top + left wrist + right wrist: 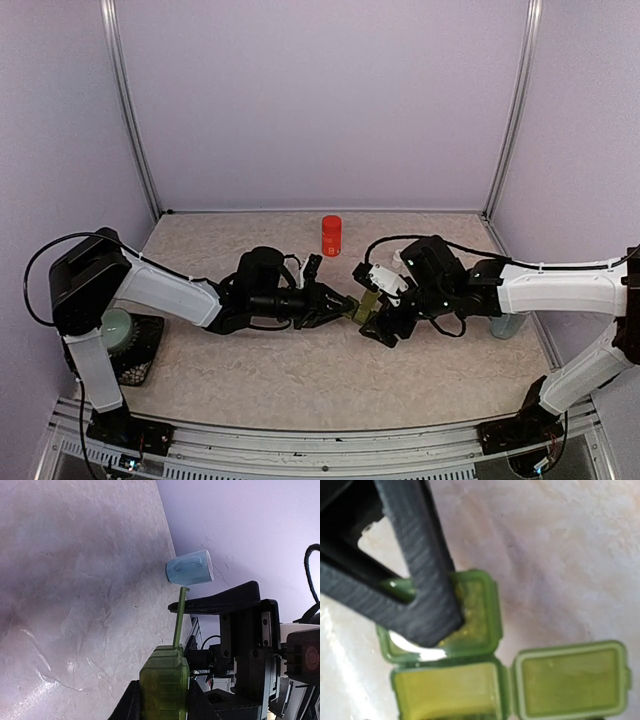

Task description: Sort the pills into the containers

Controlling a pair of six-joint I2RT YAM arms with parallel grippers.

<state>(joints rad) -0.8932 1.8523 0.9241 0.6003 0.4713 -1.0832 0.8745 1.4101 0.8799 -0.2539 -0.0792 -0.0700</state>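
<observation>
1. The desk (300, 380), pale and marbled, is seen under both arms, with plain walls closing it in on 3 sides.
2. The left gripper (338, 305) is reached in to the middle of the desk and is clamped on one end of the containers (165, 685), whose green body is pinched between its 2 fingers in the left wrist view.
3. The right gripper (373, 306) is brought in from the opposite side, and its fingers are seen spread apart with nothing pinched between them. One dark finger (427, 580) of the left gripper is pressed on the outside of a closed compartment.
4. A pale green round thing on a dark mat (118, 330) is seen at the near left, partly hidden by the left arm.
5. A pale blue mug (190, 567) is stood at the right edge of the desk near the wall, well apart from the containers.
6. A red bottle (331, 235) is stood upright at the back of the desk, behind the 2 grippers.
7. The containers are held at the middle of the desk between the 2 grippers. A lid (570, 680) beside the neighbouring compartment is folded fully open. The strip is held up off the desk, and what lies in the compartments cannot be made out.
</observation>
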